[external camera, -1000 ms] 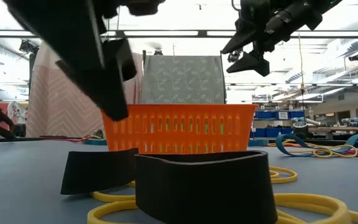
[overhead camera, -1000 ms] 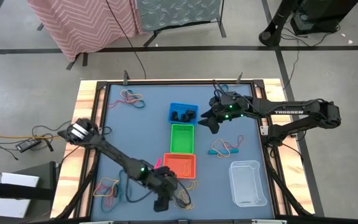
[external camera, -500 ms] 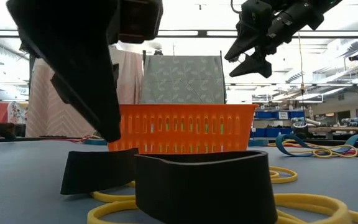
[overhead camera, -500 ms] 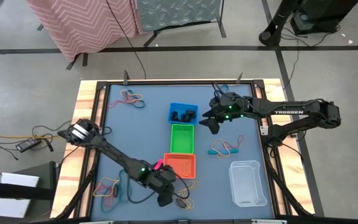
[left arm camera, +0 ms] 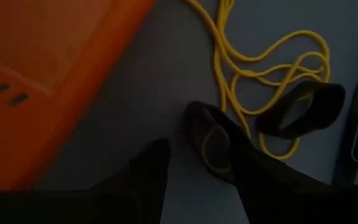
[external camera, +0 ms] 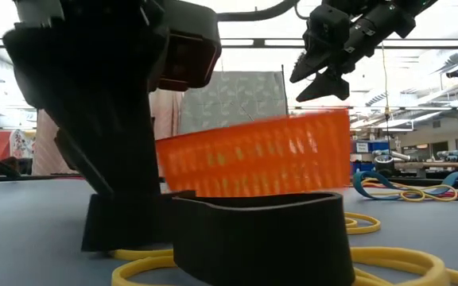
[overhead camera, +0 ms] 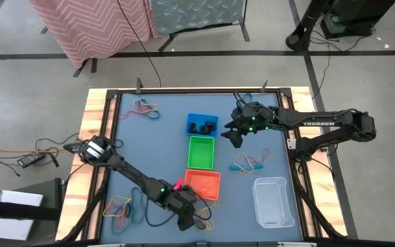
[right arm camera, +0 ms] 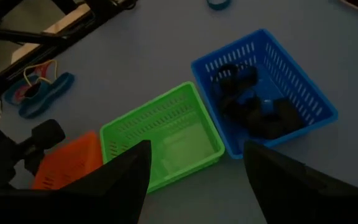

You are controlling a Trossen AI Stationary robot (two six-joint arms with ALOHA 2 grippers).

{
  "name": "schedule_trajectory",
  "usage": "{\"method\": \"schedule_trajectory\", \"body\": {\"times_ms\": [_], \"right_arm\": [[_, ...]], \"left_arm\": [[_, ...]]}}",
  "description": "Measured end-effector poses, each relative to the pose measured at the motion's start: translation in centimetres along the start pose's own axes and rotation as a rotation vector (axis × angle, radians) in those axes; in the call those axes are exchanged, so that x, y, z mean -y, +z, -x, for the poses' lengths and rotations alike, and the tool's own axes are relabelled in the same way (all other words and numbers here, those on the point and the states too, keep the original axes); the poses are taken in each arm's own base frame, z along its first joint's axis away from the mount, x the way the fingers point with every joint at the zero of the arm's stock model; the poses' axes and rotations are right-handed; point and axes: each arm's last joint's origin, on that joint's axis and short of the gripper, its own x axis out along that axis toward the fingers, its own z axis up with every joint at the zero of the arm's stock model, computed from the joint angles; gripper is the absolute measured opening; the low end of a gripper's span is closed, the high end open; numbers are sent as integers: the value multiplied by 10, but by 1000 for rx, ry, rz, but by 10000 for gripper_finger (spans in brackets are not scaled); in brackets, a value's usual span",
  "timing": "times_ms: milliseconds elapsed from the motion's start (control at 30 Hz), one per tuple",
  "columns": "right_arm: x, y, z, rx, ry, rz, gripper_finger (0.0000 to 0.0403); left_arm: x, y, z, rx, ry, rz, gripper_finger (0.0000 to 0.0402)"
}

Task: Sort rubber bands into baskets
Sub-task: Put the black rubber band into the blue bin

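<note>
My left gripper [left arm camera: 197, 180] is open, low over the table's near edge [overhead camera: 184, 218]. It points down at a black rubber band [left arm camera: 211, 142] standing on its edge beside a second black one [left arm camera: 300, 109] and yellow bands [left arm camera: 260, 62]. The orange basket [external camera: 253, 155] right behind it stands tilted. The blue basket [right arm camera: 266, 93] holds black bands; the green basket [right arm camera: 163, 140] shows none. My right gripper [overhead camera: 233, 135] hovers open, holding nothing, beside the blue basket [overhead camera: 202, 125]. My left gripper comes from above, slanting down, its fingers standing on either side of one end of the black band. One finger [left arm camera: 250, 171] covers the band's edge [left arm camera: 229, 146]; I cannot tell whether it touches. The band stands on its edge on the table.
A clear tub [overhead camera: 273, 201] stands near the right edge. Loose bands [overhead camera: 247, 163] lie at the far left [overhead camera: 146, 108], right of the green basket and at the near left [overhead camera: 121, 208]. A black frame [overhead camera: 94, 123] rims the blue table top.
My left gripper has sunk toward the table onto the black band and has rolled about its own axis. The orange basket, level before, is now tipped with one end raised and has shifted slightly toward the table's right edge.
</note>
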Motion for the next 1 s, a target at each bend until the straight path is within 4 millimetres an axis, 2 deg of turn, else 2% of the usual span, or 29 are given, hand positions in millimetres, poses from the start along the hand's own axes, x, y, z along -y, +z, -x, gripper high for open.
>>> {"method": "schedule_trajectory", "body": {"times_ms": [67, 200, 233, 367, 433, 567, 700, 833, 1000], "right_arm": [[0, 0, 0, 0, -1, 1, 265], [0, 0, 0, 5, -12, 8, 265], [0, 0, 0, 7, -16, 8, 265], [1, 0, 0, 11, -20, 8, 265], [0, 1, 0, 13, -15, 9, 265], [-1, 2, 0, 24, 1, 10, 265], [-4, -4, 0, -67, 80, -60, 254], [-14, -33, 2, -318, 59, -75, 195], [-45, -68, 0, -514, 42, -66, 43]], "left_arm": [[-1, 0, 1, -4, 12, -1, 140], [-2, 0, 5, -12, 20, 3, 29], [-2, 0, 6, -18, 19, 4, 16], [1, 2, 23, -42, -17, 5, 5], [3, 4, 40, -48, -30, 3, 4], [2, 10, 92, -11, -24, -48, 3], [-15, 26, 148, 125, 43, -70, 2], [-45, 47, 187, 261, 162, -69, 1], [-85, 78, 214, 343, 288, -166, 1]]}}
